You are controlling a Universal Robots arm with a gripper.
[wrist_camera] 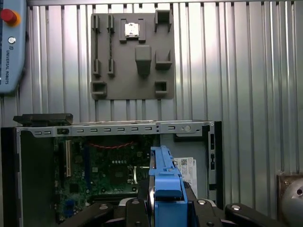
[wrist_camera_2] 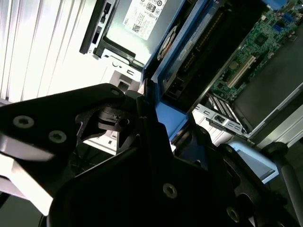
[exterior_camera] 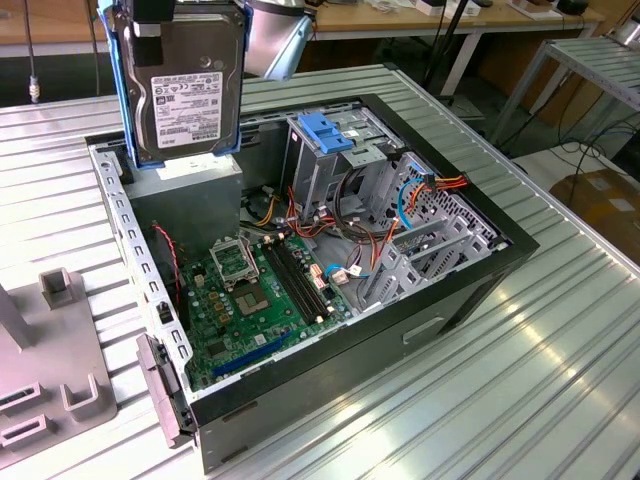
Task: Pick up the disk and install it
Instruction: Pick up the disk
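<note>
The disk (exterior_camera: 185, 95), a silver-grey drive with a white label and blue side rails, hangs upright above the back corner of the open computer case (exterior_camera: 470, 280) at the exterior view's left. My gripper (exterior_camera: 168, 10) is shut on its top edge. In the first wrist view the disk (wrist_camera: 165, 177) shows edge-on, its blue rail held between the black fingers (wrist_camera: 135, 208). The second wrist view shows the blue rail of the disk (wrist_camera_2: 163, 59) clamped in my gripper (wrist_camera_2: 158, 113). The drive cage with a blue latch (exterior_camera: 325, 130) stands inside the case, to the disk's right in the exterior view.
A grey power supply box (exterior_camera: 190, 205) sits directly under the disk. The green motherboard (exterior_camera: 260, 290) and loose red and orange cables (exterior_camera: 400, 205) lie in the case. A grey fixture plate (wrist_camera: 132, 54) rests on the slatted table (exterior_camera: 560, 360), and a pendant (wrist_camera: 9, 47) lies beside it.
</note>
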